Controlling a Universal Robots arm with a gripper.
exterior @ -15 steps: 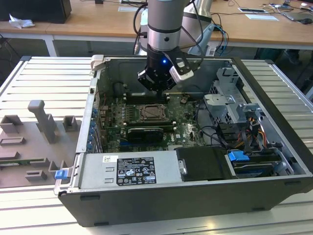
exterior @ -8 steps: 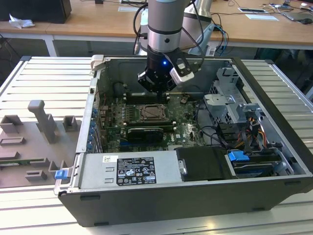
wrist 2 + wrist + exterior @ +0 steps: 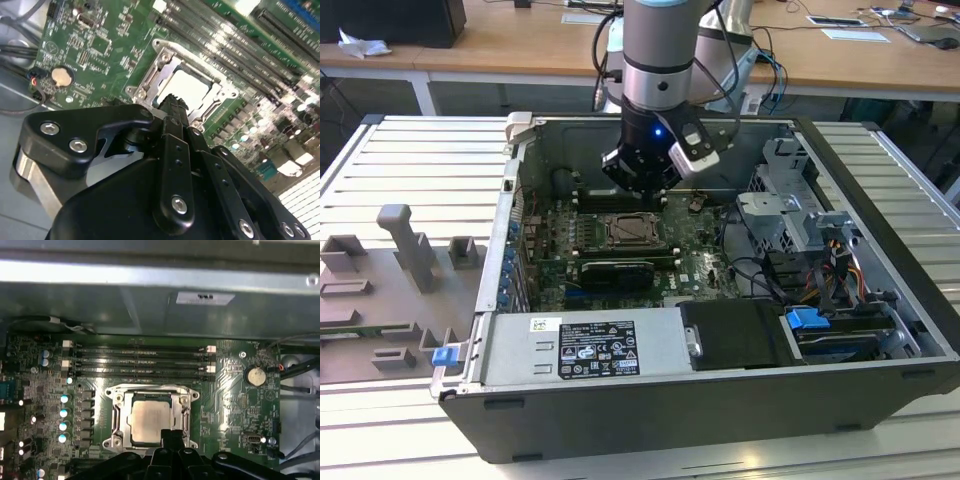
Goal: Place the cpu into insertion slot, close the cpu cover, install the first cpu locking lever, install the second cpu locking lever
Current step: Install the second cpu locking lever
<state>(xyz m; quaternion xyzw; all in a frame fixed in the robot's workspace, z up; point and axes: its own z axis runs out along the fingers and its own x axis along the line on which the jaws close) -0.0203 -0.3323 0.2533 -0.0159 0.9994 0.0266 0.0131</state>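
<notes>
The cpu (image 3: 150, 421) (image 3: 192, 90), a pale silvery square, lies flat in the insertion slot (image 3: 632, 232) on the green board inside the open computer case. The cpu cover (image 3: 150, 390) (image 3: 165, 60), a silvery frame with a large window, lies down around the chip. My gripper (image 3: 642, 185) hangs just above the socket. In both wrist views its black fingertips (image 3: 172, 436) (image 3: 172, 104) are together over one edge of the socket, holding nothing. They hide a strip of the socket's rim.
Long memory slots (image 3: 140, 362) run beside the socket, with the case wall (image 3: 150, 305) beyond them. A coin cell (image 3: 256, 375) sits on the board. A power supply (image 3: 590, 345), drive cage (image 3: 790, 210) and cables (image 3: 820, 270) crowd the case. Grey fixtures (image 3: 410, 250) stand at the exterior view's left.
</notes>
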